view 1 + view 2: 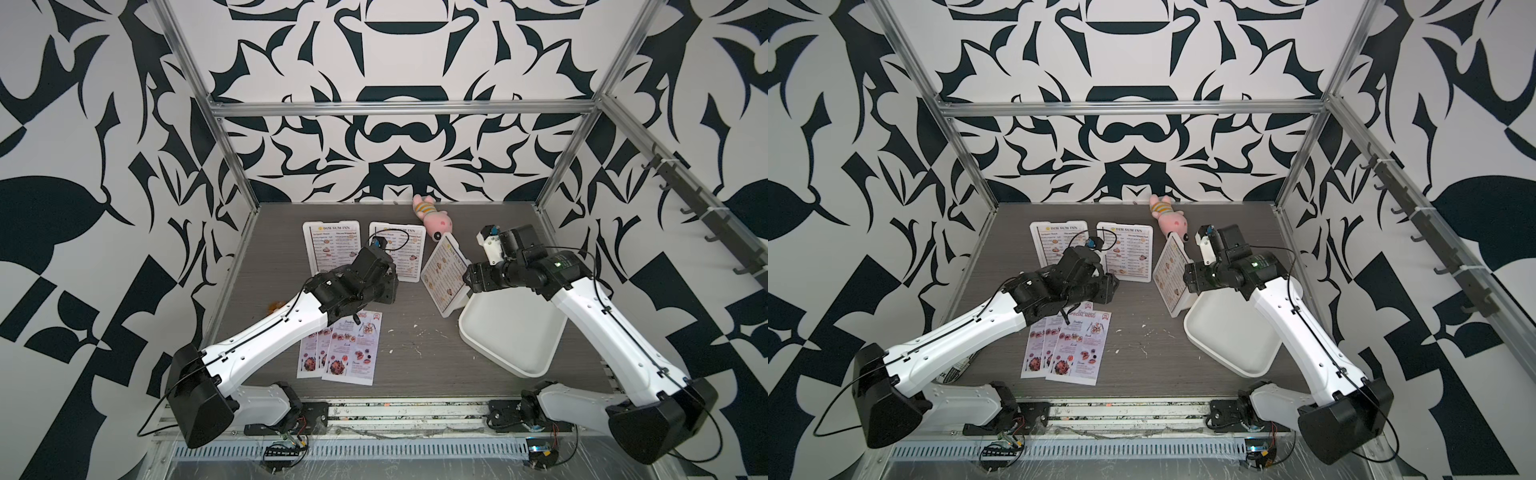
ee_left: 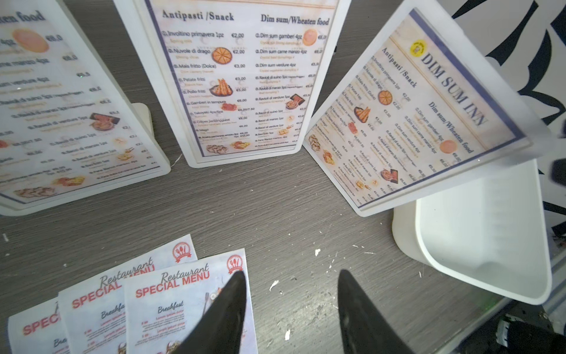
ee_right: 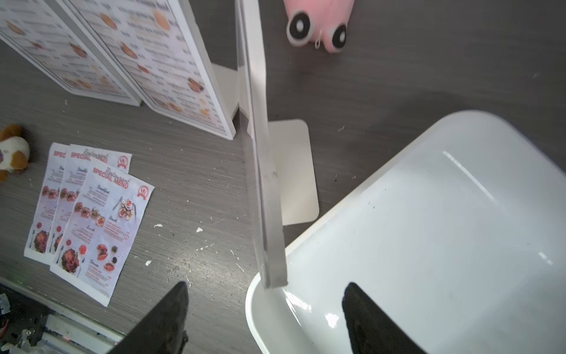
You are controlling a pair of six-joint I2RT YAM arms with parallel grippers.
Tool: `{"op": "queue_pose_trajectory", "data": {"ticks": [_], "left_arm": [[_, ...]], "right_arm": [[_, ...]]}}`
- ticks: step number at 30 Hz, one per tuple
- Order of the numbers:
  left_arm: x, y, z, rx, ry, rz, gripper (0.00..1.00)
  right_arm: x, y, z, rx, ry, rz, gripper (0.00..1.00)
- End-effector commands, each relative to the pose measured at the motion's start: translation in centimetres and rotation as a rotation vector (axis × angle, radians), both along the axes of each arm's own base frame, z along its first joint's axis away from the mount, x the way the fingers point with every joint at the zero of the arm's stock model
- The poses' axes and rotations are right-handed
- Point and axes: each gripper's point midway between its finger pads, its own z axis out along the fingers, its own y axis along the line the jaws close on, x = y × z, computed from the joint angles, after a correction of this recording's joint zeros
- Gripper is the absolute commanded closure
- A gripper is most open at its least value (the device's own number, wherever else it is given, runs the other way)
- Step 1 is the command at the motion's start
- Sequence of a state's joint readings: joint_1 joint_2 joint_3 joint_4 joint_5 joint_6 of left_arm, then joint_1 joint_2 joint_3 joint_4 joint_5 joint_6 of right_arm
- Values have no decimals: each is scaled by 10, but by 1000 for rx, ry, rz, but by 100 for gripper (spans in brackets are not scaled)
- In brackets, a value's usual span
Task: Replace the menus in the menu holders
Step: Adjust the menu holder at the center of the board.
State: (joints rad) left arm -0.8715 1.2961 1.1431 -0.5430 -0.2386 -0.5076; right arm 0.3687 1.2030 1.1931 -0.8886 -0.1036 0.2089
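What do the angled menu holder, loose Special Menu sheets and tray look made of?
Angled menu holder: probably rigid plastic, white with a clear front; its edge looks translucent. Special Menu sheets: thin matte printed paper, lying flat. Tray: likely glossy white plastic; sharp highlights.

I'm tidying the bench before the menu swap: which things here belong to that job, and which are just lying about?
Job: three menu holders; the DIM SUM INN menus inside them; three loose SPECIAL MENU sheets.
Lying about: pink plush toy; brown-and-white plush toy; white tray, use unclear.
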Motion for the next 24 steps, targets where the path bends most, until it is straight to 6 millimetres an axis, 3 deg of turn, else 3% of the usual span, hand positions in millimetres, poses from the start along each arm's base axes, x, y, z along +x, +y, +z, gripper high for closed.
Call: {"op": "queue_pose_trajectory", "data": {"ticks": [1, 7, 12, 17, 24], "left_arm": [[0, -5, 19, -36, -31, -8, 49], [1, -8, 22, -30, -36, -12, 54], [5, -11, 21, -15, -32, -13, 55], [9, -15, 22, -6, -37, -15, 55], [14, -25, 15, 24, -12, -33, 55]], "right_arm": [[4, 4, -14, 35, -12, -32, 23], [16, -4, -38, -27, -62, -36, 31], [28, -15, -54, -133, -56, -38, 28], [55, -37, -63, -221, -92, -95, 26], [100, -40, -53, -268, -161, -75, 22]]}}
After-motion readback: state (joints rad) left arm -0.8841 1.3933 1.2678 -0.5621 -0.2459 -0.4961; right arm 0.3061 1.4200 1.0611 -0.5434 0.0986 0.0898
